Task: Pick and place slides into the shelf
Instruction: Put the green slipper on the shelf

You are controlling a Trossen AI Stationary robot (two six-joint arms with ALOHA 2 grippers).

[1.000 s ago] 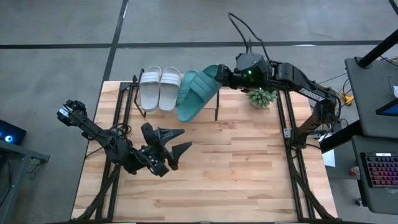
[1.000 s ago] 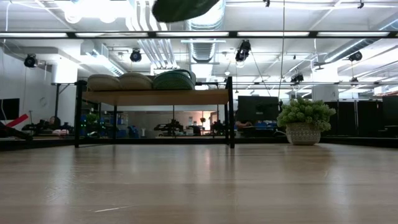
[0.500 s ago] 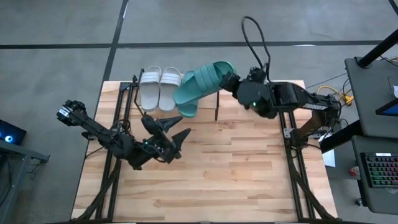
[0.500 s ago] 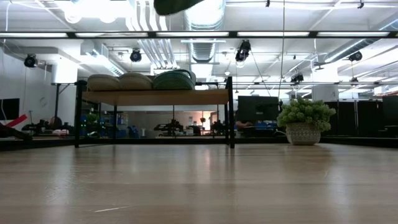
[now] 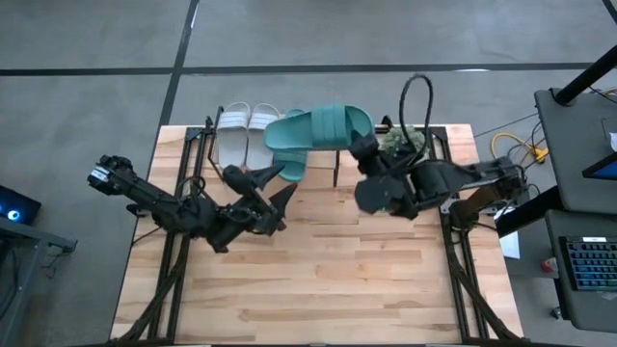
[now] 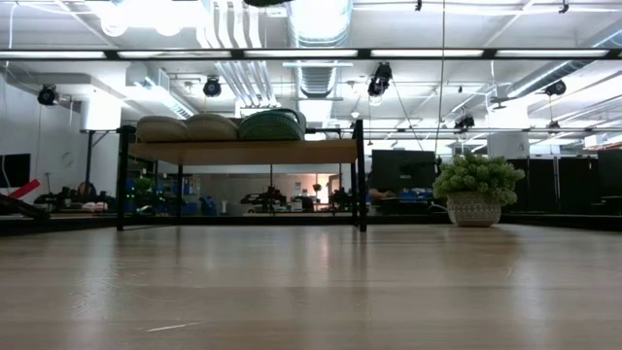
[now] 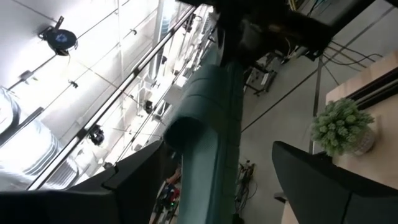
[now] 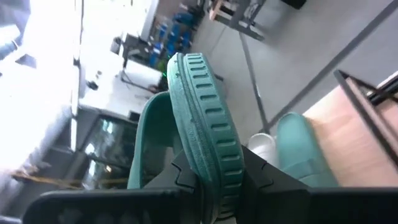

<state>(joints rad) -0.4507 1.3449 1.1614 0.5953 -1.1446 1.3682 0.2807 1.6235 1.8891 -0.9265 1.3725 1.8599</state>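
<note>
The desk is a top of pale wooden planks in staggered strips; at its far edge stands the shelf, a low rack with a light plank top on thin black metal legs, seen in the low view as a board carried between dark uprights. On the shelf lie two pale grey-white slides side by side, smooth foam with wide ribbed straps, and just beside them a teal slide whose heel end hangs over the shelf's near edge; in the low view the three show as rounded humps in a row on the plank.

A second teal slide, one-piece foam with raised ribs across its broad strap, hangs in the air above the shelf's right end, lying roughly crosswise; the right gripper is clenched on it, its dark fingers pinching the sole's rim at the end beyond the strap, as the right wrist view shows; the slide reaches away from the gripper toward the pale pair.

The left gripper stands spread wide and grasps nothing, high over the desk just before the shelf; its wrist view looks up at the held slide's underside. A potted green plant in a woven-looking pot stands at the right of the shelf.
</note>
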